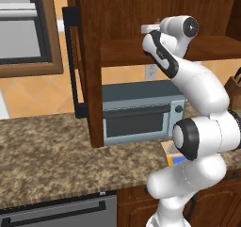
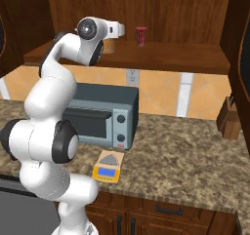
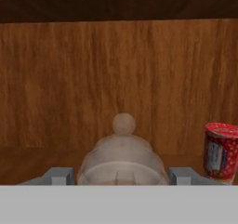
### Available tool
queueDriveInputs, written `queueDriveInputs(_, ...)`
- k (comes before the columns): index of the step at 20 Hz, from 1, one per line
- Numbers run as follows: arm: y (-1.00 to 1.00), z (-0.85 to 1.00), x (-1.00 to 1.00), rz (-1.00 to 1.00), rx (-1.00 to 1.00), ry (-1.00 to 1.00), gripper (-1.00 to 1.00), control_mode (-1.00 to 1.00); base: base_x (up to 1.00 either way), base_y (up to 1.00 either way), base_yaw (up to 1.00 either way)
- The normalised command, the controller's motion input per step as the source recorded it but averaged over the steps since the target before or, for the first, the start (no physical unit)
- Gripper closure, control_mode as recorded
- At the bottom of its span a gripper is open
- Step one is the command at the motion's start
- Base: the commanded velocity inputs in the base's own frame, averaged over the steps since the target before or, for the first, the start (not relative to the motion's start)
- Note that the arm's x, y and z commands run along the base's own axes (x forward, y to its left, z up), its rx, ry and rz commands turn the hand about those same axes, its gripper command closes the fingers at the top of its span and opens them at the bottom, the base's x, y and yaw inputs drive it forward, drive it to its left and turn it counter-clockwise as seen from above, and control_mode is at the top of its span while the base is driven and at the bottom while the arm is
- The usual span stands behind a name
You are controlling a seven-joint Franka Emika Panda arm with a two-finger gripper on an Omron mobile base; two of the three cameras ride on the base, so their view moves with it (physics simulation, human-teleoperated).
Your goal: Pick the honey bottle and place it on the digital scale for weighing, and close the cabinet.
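Inside the cabinet (image 2: 161,19), the open pincer (image 3: 121,175) straddles the honey bottle (image 3: 122,155) on its shelf.

The cabinet (image 1: 141,28) hangs open, its door (image 1: 89,66) swung out toward us with a black bar handle (image 1: 71,63) on it. The arm (image 1: 188,127) reaches up to the shelf. A grey toaster oven (image 1: 141,113) sits at the worktop's (image 1: 47,150) back edge, and the scale (image 1: 173,156) peeks out near the front edge.
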Motion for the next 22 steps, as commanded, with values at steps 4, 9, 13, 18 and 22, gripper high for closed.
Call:
queueDriveInputs(4, 0.0, -0.09, -0.14, 0.0, 0.0, 0.0, 1.0, -1.0, 0.0, 0.0, 0.0)
queueDriveInputs(9, 0.0, 0.0, -0.8, 0.0, 0.0, -0.07, 1.0, -1.0, 0.0, 0.0, 0.0)
queueDriveInputs(13, 0.0, 0.0, -1.0, 0.0, 0.02, -0.12, 1.0, -1.0, 0.0, 0.0, 0.0)
queueDriveInputs(18, -0.19, 0.03, -1.0, 0.0, 0.02, -0.04, 1.0, -1.0, 0.0, 0.0, 0.0)
queueDriveInputs(22, -0.62, -0.2, -1.0, 0.15, 0.0, 0.1, 1.0, -1.0, 0.0, 0.0, 0.0)
